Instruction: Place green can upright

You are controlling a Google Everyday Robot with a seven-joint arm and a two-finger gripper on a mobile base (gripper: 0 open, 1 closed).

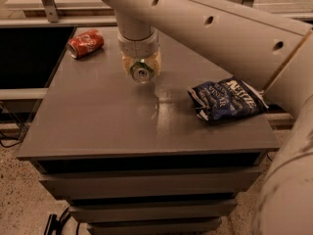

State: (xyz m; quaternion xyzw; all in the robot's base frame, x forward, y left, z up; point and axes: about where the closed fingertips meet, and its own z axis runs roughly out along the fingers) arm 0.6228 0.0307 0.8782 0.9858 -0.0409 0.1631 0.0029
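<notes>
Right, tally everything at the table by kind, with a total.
Cans: 2, the red can lying back left, the green can held in the hand over the table.
Snack bags: 1, the blue bag at right.
Total: 3.

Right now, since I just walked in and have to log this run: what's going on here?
The robot's arm reaches over the grey table, and its gripper holds the green can near the table's far middle. The can is tipped with its silver end toward the camera, so it is not upright yet; whether it touches the tabletop I cannot tell. A red can lies on its side at the far left, and a blue snack bag lies at the right.
</notes>
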